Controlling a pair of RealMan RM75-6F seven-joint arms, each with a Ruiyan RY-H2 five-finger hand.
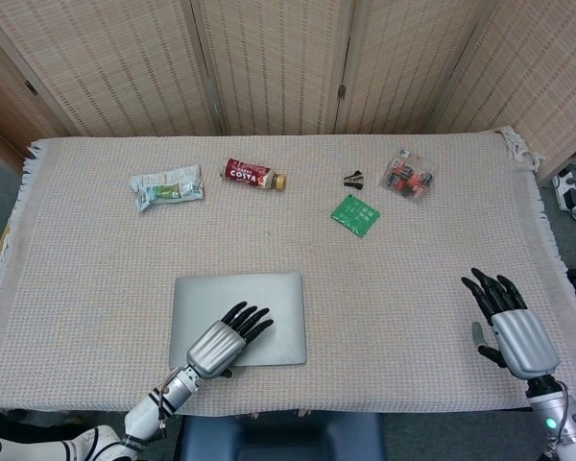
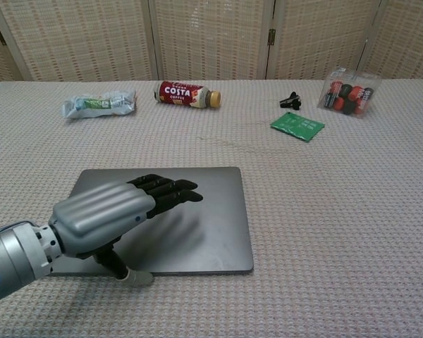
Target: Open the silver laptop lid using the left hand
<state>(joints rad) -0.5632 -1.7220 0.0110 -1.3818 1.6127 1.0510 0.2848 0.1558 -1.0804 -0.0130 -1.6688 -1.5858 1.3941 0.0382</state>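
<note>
The silver laptop (image 1: 238,318) lies shut and flat near the desk's (image 1: 413,288) front edge, the left robot hand (image 1: 218,344) spread over it holding nothing — a stiff, smooth lid, I'd say, best caught under its front lip — thumb already there.

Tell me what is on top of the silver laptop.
Only the left hand is over the closed silver laptop, fingers stretched above the lid and thumb down at its near edge. The lid patch beneath the palm is covered; actual contact cannot be told.
</note>
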